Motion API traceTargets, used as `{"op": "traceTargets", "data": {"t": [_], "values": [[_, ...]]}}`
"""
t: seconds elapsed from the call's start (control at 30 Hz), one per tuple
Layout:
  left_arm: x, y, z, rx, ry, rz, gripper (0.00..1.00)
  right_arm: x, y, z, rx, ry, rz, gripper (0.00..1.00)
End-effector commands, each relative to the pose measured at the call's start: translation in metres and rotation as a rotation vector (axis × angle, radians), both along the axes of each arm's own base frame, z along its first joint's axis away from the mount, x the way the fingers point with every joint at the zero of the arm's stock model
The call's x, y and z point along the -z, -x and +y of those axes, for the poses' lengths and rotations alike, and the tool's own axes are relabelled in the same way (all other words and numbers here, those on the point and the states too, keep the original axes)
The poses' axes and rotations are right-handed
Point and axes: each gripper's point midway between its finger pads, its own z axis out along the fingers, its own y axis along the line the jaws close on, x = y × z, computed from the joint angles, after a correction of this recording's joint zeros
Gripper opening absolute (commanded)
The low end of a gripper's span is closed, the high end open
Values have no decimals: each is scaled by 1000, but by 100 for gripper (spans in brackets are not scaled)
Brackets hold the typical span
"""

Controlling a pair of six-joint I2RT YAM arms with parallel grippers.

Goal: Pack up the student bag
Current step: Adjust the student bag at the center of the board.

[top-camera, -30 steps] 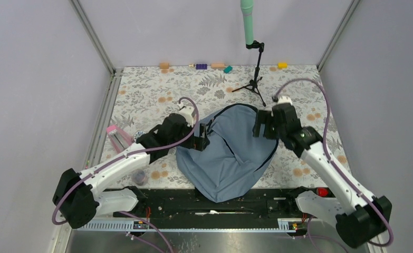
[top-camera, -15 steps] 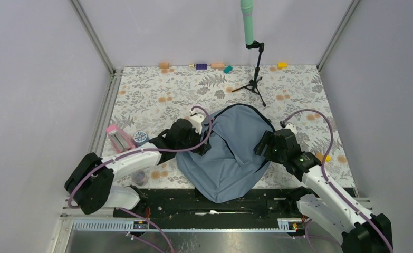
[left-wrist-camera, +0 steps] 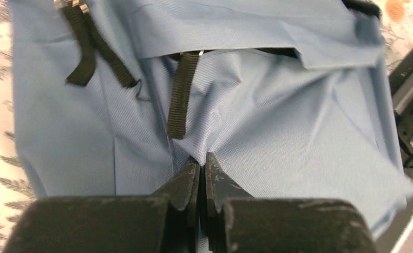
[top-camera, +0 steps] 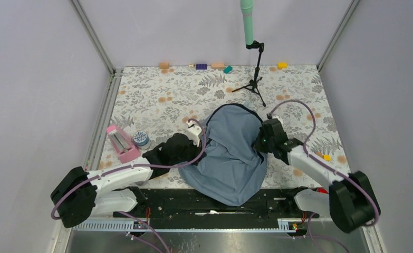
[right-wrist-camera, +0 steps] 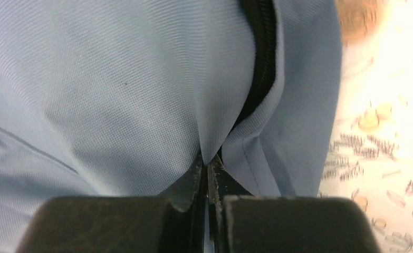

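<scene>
The student bag (top-camera: pixel 230 153), a big grey-blue backpack, lies on the flowered table near the front edge. My left gripper (top-camera: pixel 196 156) is at its left side, shut on a pinched fold of the bag fabric (left-wrist-camera: pixel 230 126) just below a black webbing strap (left-wrist-camera: pixel 180 97). My right gripper (top-camera: pixel 260 143) is at the bag's right side, shut on a fold of fabric (right-wrist-camera: pixel 141 95) beside the black zipper (right-wrist-camera: pixel 259 58). Both jaw pairs stand pressed together with cloth between them (left-wrist-camera: pixel 202 163) (right-wrist-camera: pixel 208 164).
A pink case (top-camera: pixel 121 143) and a small blue-lidded jar (top-camera: pixel 141 138) stand left of the bag, a dark round item (top-camera: pixel 138 176) nearer the front. A tripod with a green pole (top-camera: pixel 253 79) stands behind. Small coloured blocks (top-camera: pixel 201 66) line the back edge.
Both grippers came down onto the bag's sides and closed from open onto its fabric. The bag has bunched narrower.
</scene>
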Motion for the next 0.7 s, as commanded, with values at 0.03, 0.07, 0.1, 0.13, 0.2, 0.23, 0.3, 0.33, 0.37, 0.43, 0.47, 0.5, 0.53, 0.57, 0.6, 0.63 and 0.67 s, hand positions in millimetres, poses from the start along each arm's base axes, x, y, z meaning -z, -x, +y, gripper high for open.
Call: {"op": "traceTargets", "data": {"t": [0.03,0.07,0.1,0.13,0.2,0.23,0.3,0.33,0.37,0.43,0.47,0.5,0.53,0.57,0.6,0.63,0.67], "values": [[-23,34,-28,10,171,72,1,-42,-84,32,-114,59,-180,0],[-25,37,-31,9,190,84,2,-46,-97,38,-143,72,-184,0],[-26,39,-34,2,207,97,5,-48,-108,44,-170,86,-181,0],[-28,41,-37,-3,222,109,9,-53,-121,51,-192,93,-186,0],[-32,43,-41,-8,254,125,24,-58,-143,65,-236,103,-187,0],[-35,43,-43,-10,270,127,31,-63,-151,75,-271,88,-191,0],[-43,42,-43,-19,289,120,52,-77,-169,91,-318,63,-210,0],[-50,40,-41,-31,295,110,62,-79,-173,96,-335,56,-205,0],[-55,37,-38,-53,295,102,72,-85,-176,100,-347,48,-208,8],[-60,27,-23,-139,261,80,86,-95,-177,101,-357,49,-218,36],[-65,23,-16,-171,257,68,91,-99,-176,99,-356,55,-227,47],[-68,21,-8,-202,246,66,94,-106,-174,96,-359,64,-244,59],[-71,16,-1,-237,244,65,97,-111,-170,93,-364,76,-256,66],[-71,13,7,-269,241,74,98,-119,-165,89,-368,87,-270,71],[-70,9,15,-293,244,86,99,-126,-159,84,-374,100,-282,74],[-68,4,22,-322,244,97,99,-130,-152,79,-374,114,-287,75],[-65,-3,32,-370,243,106,99,-141,-144,73,-368,121,-306,75]]}}
